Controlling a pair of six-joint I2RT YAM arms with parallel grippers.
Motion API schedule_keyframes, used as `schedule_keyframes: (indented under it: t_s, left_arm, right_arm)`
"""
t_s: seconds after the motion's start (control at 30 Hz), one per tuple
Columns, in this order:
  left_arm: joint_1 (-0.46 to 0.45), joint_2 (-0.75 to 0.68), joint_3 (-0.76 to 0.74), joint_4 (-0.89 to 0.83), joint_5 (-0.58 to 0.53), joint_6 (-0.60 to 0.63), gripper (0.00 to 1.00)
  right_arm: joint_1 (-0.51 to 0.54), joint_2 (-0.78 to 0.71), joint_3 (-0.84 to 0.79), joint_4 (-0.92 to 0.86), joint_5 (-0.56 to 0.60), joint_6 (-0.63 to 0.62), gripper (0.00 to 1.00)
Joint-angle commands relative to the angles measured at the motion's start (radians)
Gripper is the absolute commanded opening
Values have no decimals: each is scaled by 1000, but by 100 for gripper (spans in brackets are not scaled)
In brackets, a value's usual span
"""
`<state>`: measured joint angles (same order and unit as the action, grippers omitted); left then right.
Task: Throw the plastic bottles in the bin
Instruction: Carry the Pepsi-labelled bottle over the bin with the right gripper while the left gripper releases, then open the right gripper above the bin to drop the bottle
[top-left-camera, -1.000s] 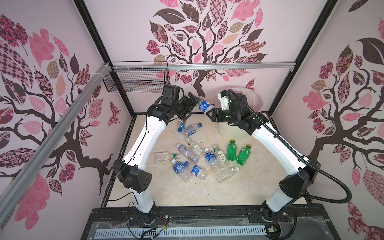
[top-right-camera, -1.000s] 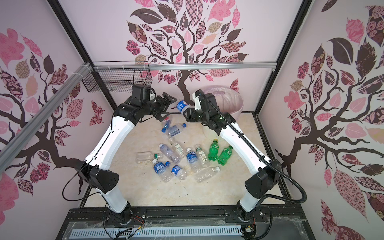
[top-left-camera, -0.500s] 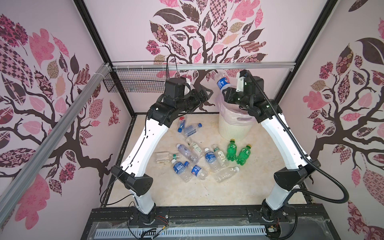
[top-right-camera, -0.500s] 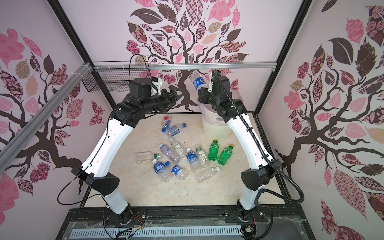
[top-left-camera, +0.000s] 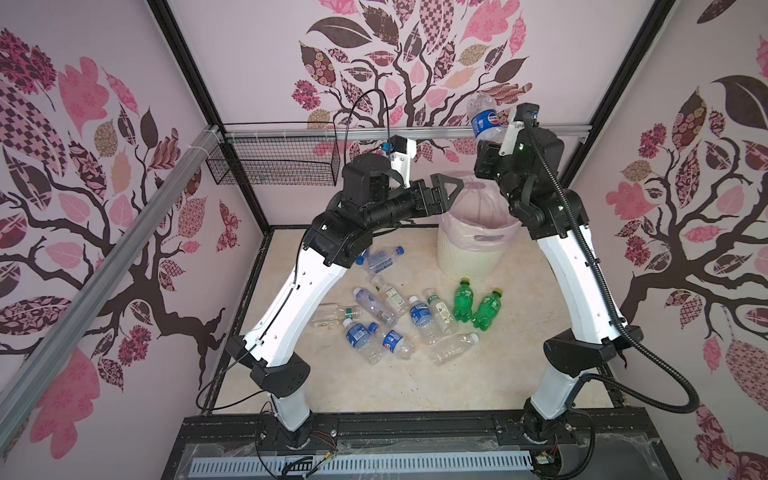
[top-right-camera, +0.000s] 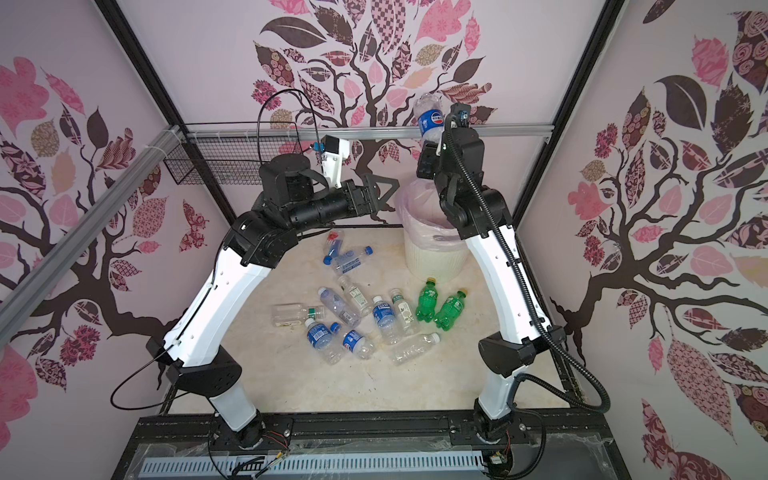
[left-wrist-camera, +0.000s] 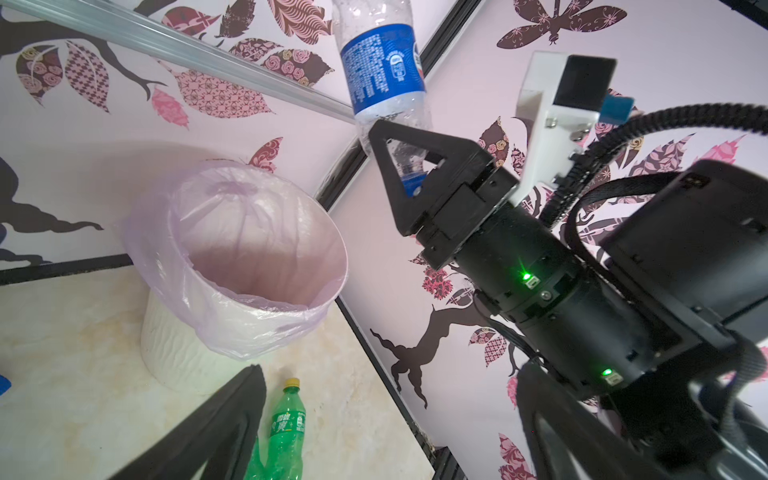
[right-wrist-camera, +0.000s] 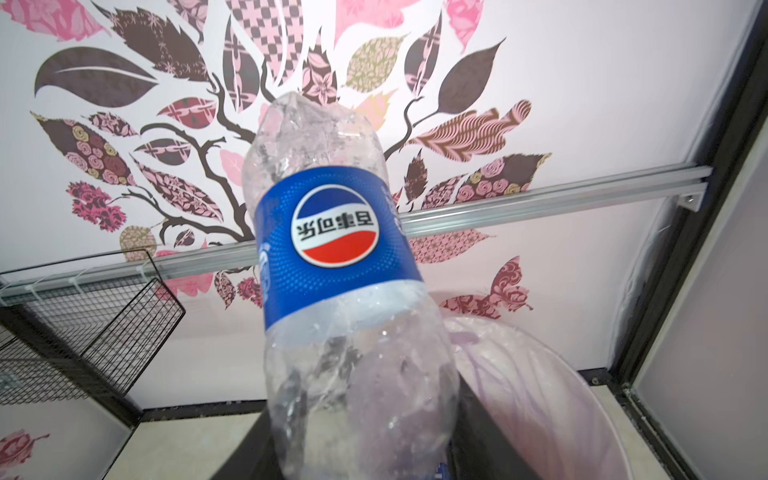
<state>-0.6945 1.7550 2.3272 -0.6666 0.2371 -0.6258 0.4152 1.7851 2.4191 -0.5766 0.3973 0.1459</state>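
Right gripper (top-left-camera: 485, 144) now pinches the blue-label bottle (top-left-camera: 482, 120), raised high near the bin (top-left-camera: 469, 257) at 1 o'clock. Left gripper (top-left-camera: 448, 188) spread, empty; we expect the drop next.

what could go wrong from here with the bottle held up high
1. The right gripper holds the blue-label bottle by its neck, well above the bin; dropped from there, it may hit the rim and bounce out.
2. The open left gripper hangs beside the bin's rim, so the falling bottle could clip it.
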Motion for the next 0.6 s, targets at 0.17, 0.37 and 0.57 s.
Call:
schedule_keyframes:
  t_s: [0.17,0.37,0.57]
  left_arm:
    - [-12,22,32,18,-19,35,97]
    - [-11,21,23,0,-31,30,97]
    - [-12,32,34,-5,-39,23,97]
  right_arm:
    - [-103,18,-128,-48,-26,82,45]
    - [-139,122,15,-217,-28,153,95]
    - [-139,99,-18,-199,-32,148,100]
